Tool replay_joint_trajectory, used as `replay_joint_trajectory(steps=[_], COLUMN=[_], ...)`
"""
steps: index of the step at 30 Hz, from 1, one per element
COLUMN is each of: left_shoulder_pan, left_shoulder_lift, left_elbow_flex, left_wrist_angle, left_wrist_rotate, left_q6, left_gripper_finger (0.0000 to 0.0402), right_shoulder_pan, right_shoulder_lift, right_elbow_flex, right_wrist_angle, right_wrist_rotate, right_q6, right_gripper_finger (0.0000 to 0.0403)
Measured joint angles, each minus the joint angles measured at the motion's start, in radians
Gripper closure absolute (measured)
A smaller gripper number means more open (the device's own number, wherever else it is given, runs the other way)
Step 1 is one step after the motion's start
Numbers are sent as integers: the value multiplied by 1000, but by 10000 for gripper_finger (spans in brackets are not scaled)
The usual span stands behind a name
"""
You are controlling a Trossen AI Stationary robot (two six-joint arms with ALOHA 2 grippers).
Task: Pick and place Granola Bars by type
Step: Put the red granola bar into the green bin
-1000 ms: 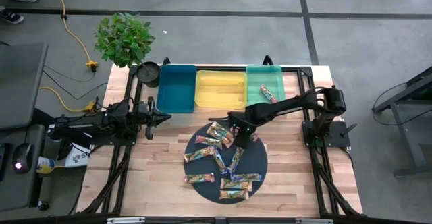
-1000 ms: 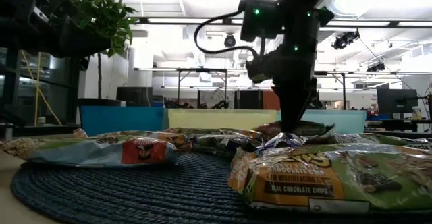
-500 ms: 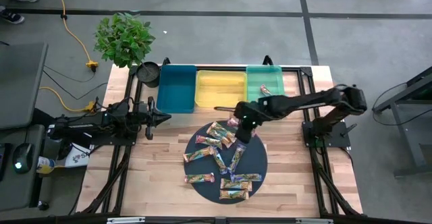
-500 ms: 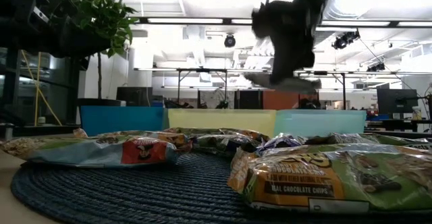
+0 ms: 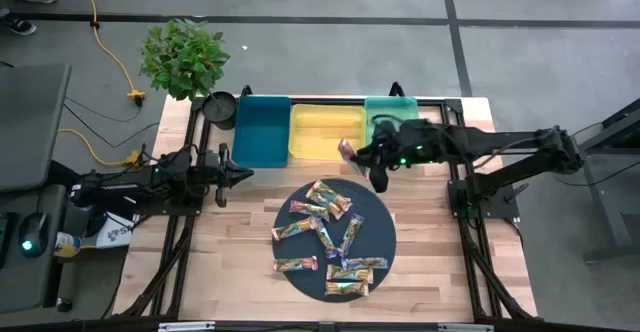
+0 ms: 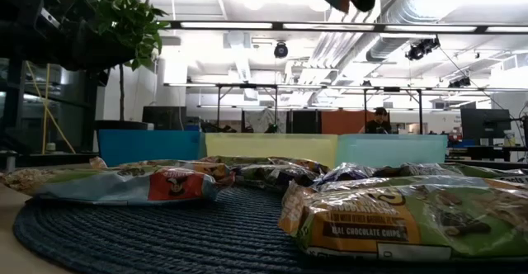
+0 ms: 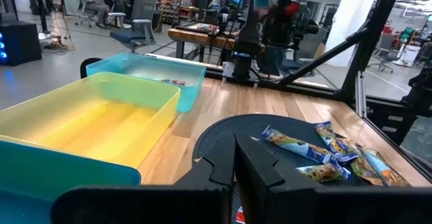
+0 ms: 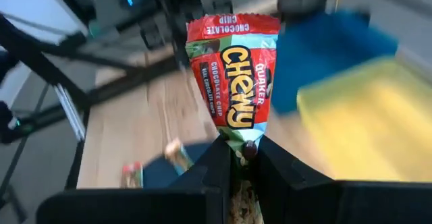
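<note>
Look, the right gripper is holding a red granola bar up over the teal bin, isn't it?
Not quite. The right gripper does hold a red granola bar, but the high view shows it over the yellow bin, not the teal bin.

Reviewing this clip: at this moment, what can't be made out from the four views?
- Right gripper: cut off by the top edge in the low view.
- Held Chewy bar: its lower end hidden between the fingers, right wrist view; only a speck in the high view.
- Green bin: contents covered by the right arm, high view.
- Bars on the mat: wrappers too small to tell types, high view.
</note>
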Motion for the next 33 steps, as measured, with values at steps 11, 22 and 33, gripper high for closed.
replay_joint_trajectory(steps=[11,22,33], left_shoulder_pan=[0,0,0], left_shoulder_lift=[0,0,0], left_elbow_flex=[0,0,0], left_wrist_angle=[0,0,0], left_wrist_rotate=[0,0,0], left_q6=[0,0,0], left_gripper_finger=[394,394,394], right_shoulder_pan=[0,-1,-106], right_shoulder_lift=[-94,-96,-96], right_elbow_flex=[0,0,0], right_wrist_angle=[102,115,89], right_wrist_rotate=[146,654,903], right_q6=[-253,-362,-227], right_gripper_finger=[364,364,364])
